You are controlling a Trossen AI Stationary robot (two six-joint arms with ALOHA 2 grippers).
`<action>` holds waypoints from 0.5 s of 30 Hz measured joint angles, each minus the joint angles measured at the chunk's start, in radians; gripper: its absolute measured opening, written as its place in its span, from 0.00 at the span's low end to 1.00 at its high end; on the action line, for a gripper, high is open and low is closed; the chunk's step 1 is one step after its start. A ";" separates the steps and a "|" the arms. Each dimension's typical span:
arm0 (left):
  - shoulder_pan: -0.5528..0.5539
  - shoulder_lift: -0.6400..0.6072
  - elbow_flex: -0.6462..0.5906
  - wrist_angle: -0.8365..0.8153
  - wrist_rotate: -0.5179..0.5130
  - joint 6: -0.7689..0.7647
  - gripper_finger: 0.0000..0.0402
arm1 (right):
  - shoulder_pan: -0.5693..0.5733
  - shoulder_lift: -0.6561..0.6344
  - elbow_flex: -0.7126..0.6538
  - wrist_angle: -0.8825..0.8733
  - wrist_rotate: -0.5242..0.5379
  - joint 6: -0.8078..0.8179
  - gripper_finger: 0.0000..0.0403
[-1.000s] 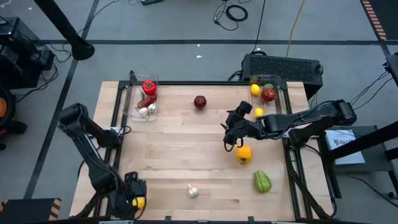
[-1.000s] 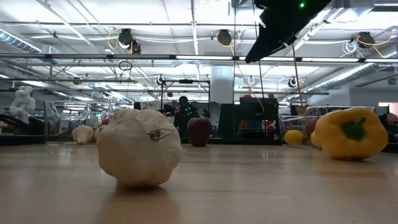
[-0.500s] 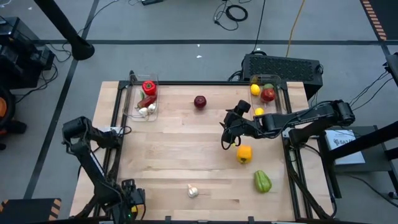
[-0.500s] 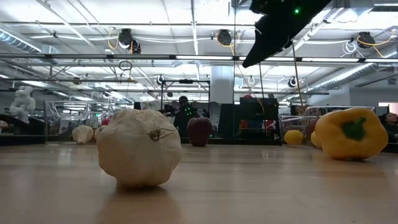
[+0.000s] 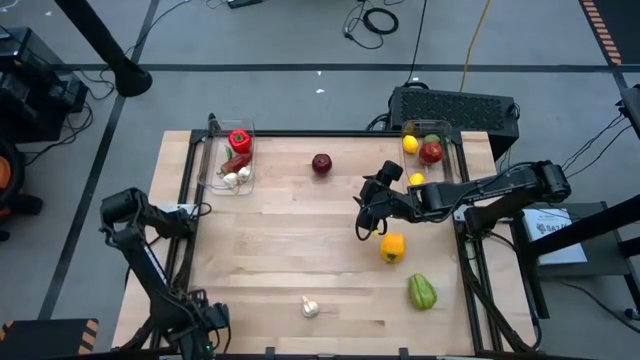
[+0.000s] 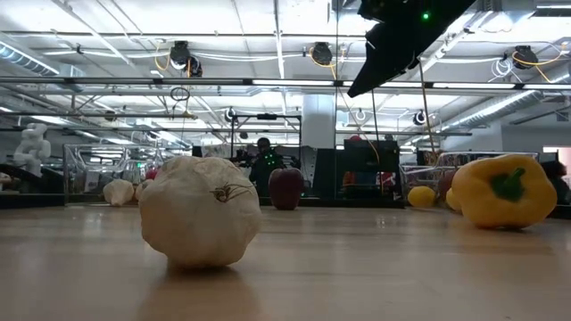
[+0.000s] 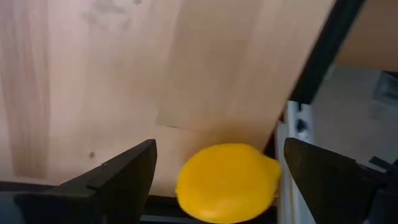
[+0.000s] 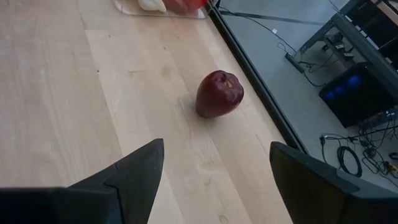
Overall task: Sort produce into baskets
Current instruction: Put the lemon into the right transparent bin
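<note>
My left gripper (image 5: pixel 205 325) is open at the table's near left corner. A yellow lemon (image 7: pixel 227 183) lies on the table between its fingers, close to one finger; I cannot tell if they touch. My right gripper (image 5: pixel 368 214) is open and empty above the table's right middle, with a red apple (image 8: pixel 219 93) lying ahead of it (image 5: pixel 321 163). A yellow pepper (image 5: pixel 392 247), a green pepper (image 5: pixel 422 292) and a garlic bulb (image 5: pixel 310 308) lie on the table. The left clear basket (image 5: pixel 215 165) holds a red pepper, a chili and garlic. The right clear basket (image 5: pixel 447 140) holds lemons, an apple and a green piece.
A black box with cables (image 5: pixel 455 105) stands behind the right basket. A black frame runs along the table's edges (image 5: pixel 185 230). In the low view the garlic (image 6: pixel 201 223) is nearest and the yellow pepper (image 6: pixel 504 190) is to its right. Bare wood lies in the table's middle.
My left gripper has gone toward the table's near edge and down over the lemon, which the high view no longer shows; its elbow has moved toward the near edge too.
</note>
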 joint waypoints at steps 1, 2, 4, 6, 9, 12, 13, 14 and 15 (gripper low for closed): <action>0.000 0.000 0.009 -0.003 0.000 0.000 0.89 | 0.000 0.000 0.000 0.000 0.000 -0.001 0.70; 0.000 0.000 0.018 -0.008 -0.001 0.001 0.89 | 0.000 0.000 0.000 0.000 0.000 -0.003 0.70; 0.000 0.000 0.041 -0.049 -0.009 0.016 0.89 | 0.000 0.000 0.000 0.001 0.000 -0.010 0.70; 0.000 0.000 0.071 -0.102 -0.009 0.033 0.89 | 0.000 0.000 0.000 0.005 0.000 -0.014 0.70; -0.002 0.000 0.119 -0.180 0.000 0.105 0.89 | 0.000 0.000 0.000 0.008 0.000 -0.025 0.70; -0.019 -0.001 0.151 -0.203 0.002 0.217 0.89 | 0.000 0.000 0.000 0.008 0.000 -0.035 0.70; -0.025 -0.002 0.153 -0.203 0.002 0.259 0.89 | 0.000 0.000 0.000 0.008 0.000 -0.037 0.70; -0.031 -0.002 0.153 -0.202 0.002 0.304 0.89 | 0.000 0.000 0.000 0.008 0.000 -0.037 0.70; -0.038 -0.002 0.152 -0.202 -0.001 0.337 0.89 | 0.000 0.000 0.000 0.008 0.000 -0.037 0.70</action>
